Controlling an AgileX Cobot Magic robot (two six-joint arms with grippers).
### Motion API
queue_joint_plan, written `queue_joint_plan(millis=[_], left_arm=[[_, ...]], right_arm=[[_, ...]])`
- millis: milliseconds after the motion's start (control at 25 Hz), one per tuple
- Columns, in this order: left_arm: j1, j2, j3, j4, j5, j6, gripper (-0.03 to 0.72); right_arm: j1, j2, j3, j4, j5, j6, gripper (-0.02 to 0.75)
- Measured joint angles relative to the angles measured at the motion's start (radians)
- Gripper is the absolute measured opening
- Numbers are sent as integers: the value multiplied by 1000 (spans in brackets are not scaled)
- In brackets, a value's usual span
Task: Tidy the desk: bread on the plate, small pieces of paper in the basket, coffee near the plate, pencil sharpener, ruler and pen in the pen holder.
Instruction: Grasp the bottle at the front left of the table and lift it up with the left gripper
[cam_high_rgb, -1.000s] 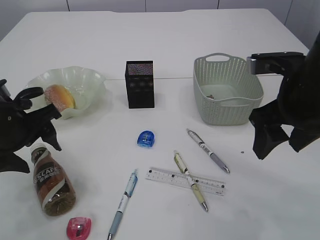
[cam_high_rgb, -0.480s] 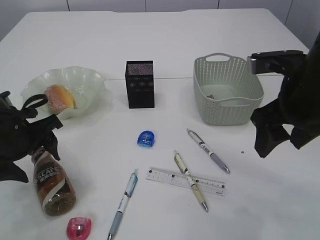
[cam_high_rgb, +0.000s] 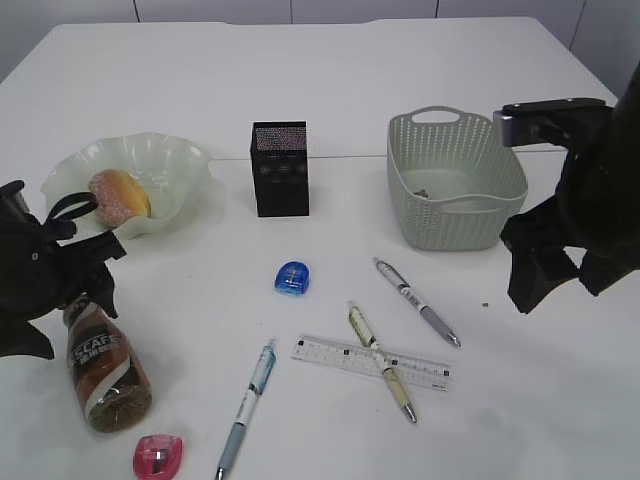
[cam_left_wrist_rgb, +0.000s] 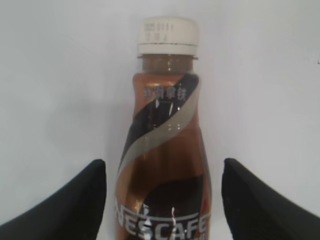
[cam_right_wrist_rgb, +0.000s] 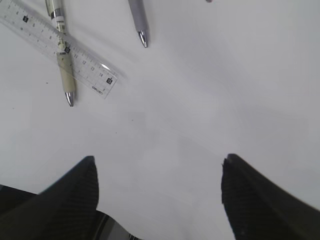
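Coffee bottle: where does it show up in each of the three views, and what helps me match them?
Exterior view: coffee bottle lies on the table at lower left, cap toward the left gripper.
Left wrist view: fills the centre, white cap at top, between the open gripper's two fingers.
Right wrist view: not in it; only the ruler, pens and bare table.
Shared landmark: the left gripper's black fingers straddling the bottle.

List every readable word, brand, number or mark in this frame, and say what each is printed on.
"NESCAFE": brand on the label of the coffee bottle, lying between the open left gripper fingers.
Stamped code on the bottle cap: blurred, unreadable.
Small characters below the bottle neck: unreadable.
"1", "2", "3", "4" beside scale marks on the ruler; its other numbers are too small.
Pen print: unreadable.
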Motion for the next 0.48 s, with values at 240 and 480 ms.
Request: queue_joint_plan(millis=[240,480], left_arm=[[0,4,0,8,-39,-2,529],[0,25,0,11,-40,-2,529]], right_arm=[[0,0,0,0,-2,0,561],[0,0,0,-4,-10,0,561]])
